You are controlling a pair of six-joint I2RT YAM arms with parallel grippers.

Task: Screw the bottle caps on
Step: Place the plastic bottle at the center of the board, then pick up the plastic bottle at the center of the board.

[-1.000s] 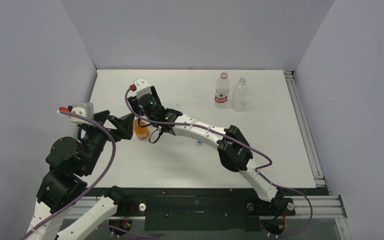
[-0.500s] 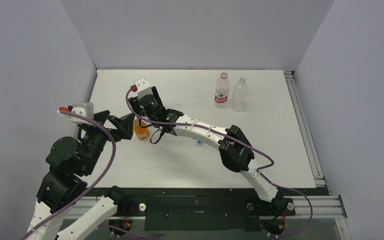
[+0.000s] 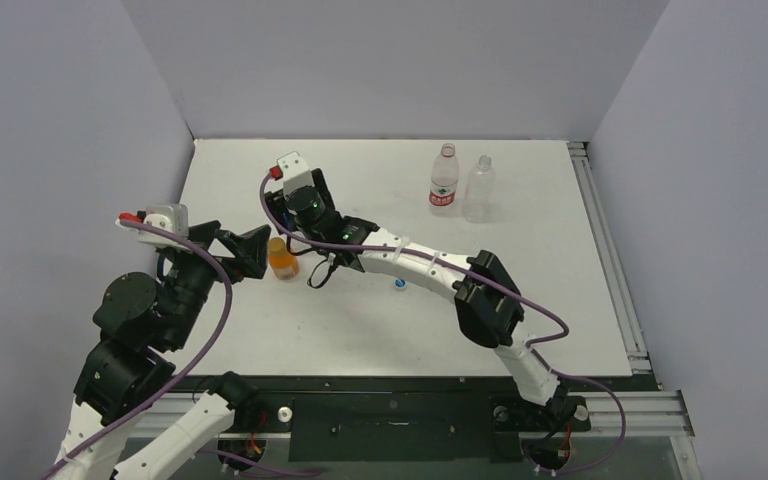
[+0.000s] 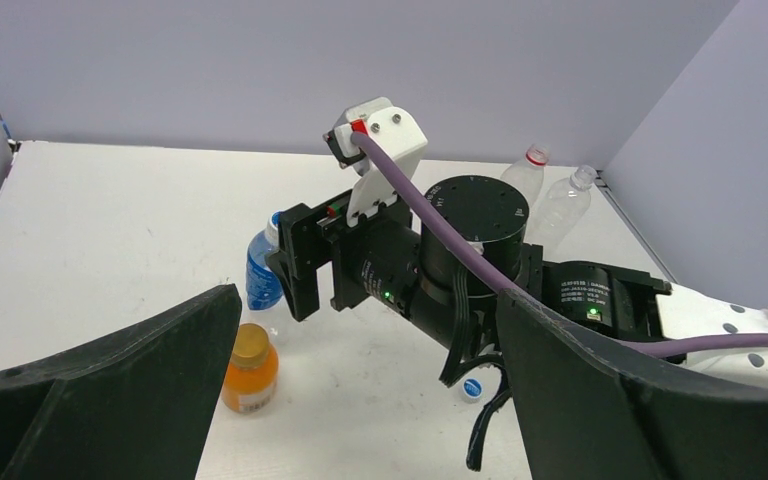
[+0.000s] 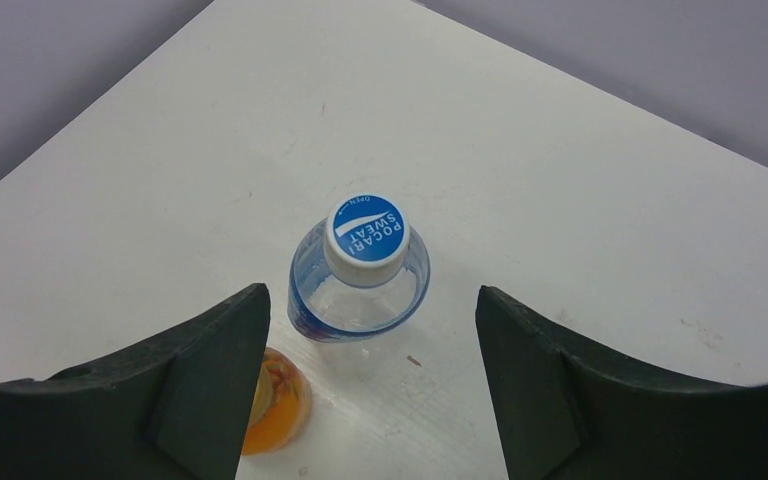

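While gaping wide, the right gripper [image 5: 370, 290] is hovering above the mid-frame blue-and-white cap [image 5: 367, 238]; descending and pinching it is likely coming next.

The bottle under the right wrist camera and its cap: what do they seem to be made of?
The bottle looks like thin clear plastic with a glossy finish: the white table shows through its shoulder. The cap looks like opaque white plastic, probably smooth, with a blue printed top bearing white letters.

Blue cap [image 5: 367, 236] seated; spare cap [image 3: 399, 284] loose.
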